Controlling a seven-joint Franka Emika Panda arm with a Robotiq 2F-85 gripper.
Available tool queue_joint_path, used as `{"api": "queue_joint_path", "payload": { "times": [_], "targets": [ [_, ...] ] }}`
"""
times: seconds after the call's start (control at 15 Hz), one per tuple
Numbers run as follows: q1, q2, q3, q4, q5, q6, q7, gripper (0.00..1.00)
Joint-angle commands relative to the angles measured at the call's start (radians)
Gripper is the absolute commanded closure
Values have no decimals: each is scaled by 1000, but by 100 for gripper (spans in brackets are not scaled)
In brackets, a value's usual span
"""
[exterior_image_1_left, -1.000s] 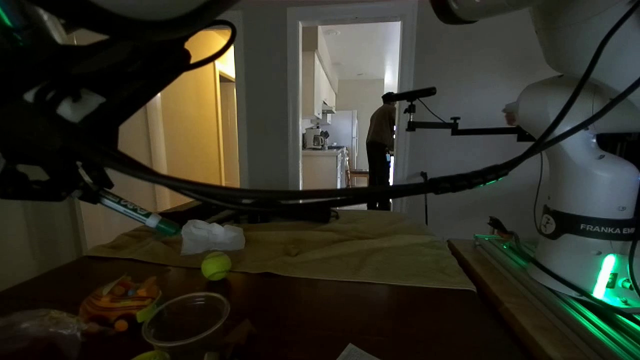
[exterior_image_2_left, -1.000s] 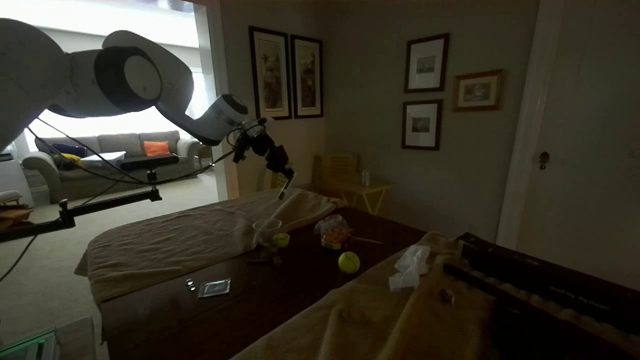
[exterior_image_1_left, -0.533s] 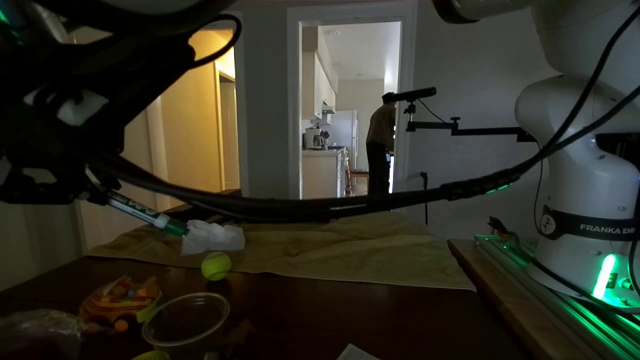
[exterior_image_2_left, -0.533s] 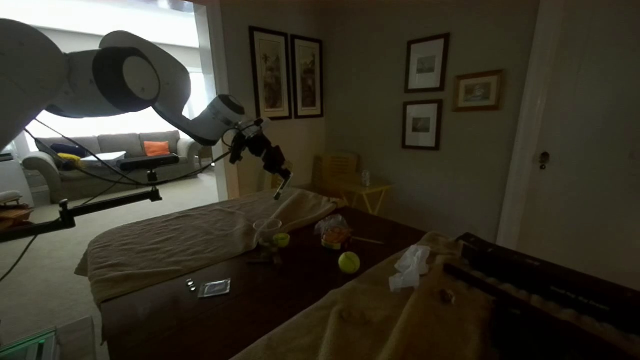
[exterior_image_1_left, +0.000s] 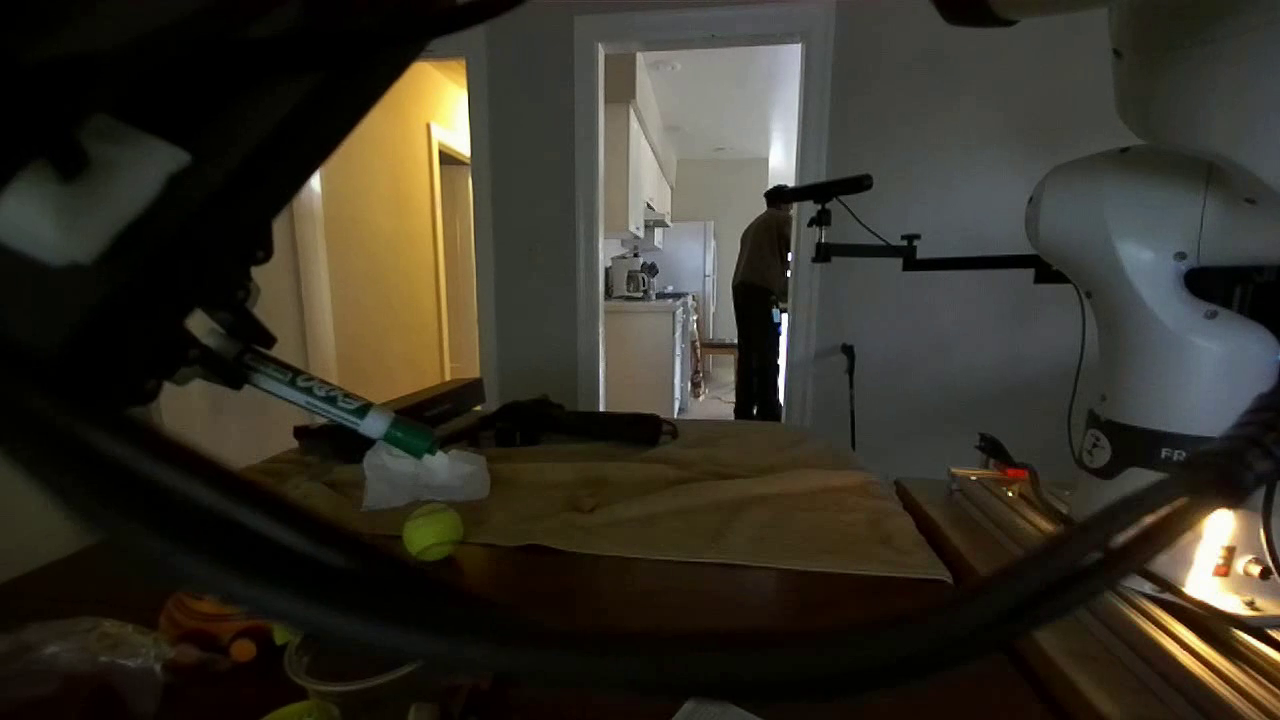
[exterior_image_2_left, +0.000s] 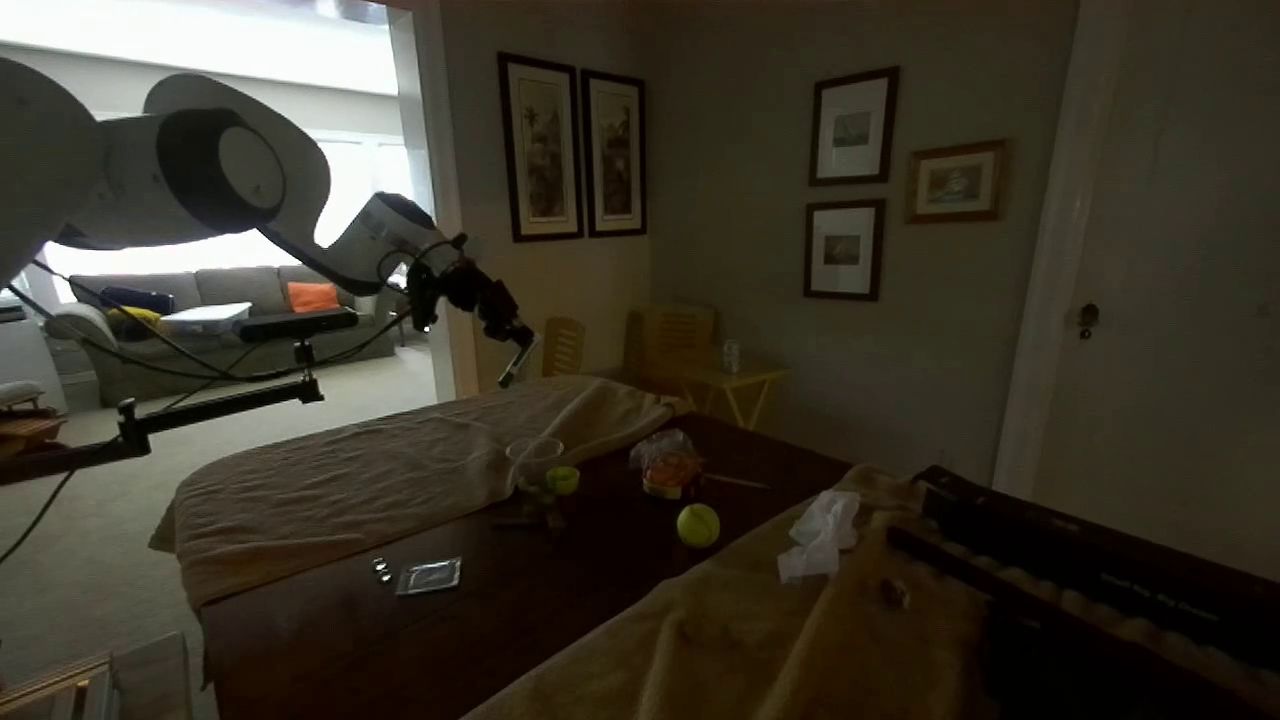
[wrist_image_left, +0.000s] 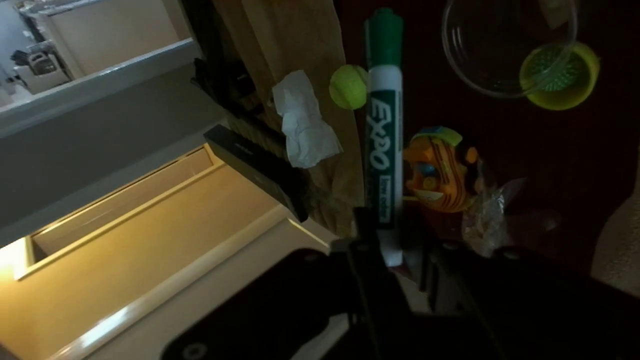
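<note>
The gripper (wrist_image_left: 387, 232) has its jaws clamped on a green-capped Expo marker (wrist_image_left: 384, 135), held up off the table (exterior_image_2_left: 560, 590). In the wrist view the marker points cap-first to 12 o'clock; from its middle, a tennis ball (wrist_image_left: 346, 87) sits at 11, a crumpled white tissue (wrist_image_left: 305, 125) between 9 and 10, a clear tub (wrist_image_left: 457, 45) at 2 and an orange toy (wrist_image_left: 445, 175) at 4. In an exterior view the marker (exterior_image_1_left: 340, 406) slants down towards 4 o'clock
</note>
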Motion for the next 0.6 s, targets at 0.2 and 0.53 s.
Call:
{"api": "queue_joint_path", "payload": {
  "times": [0.2,0.53],
  "targets": [
    [33,65,-63,44,-82,-31,-46,95],
    [17,148,-64,152,-151,-146,-56,95]
  ]
}}
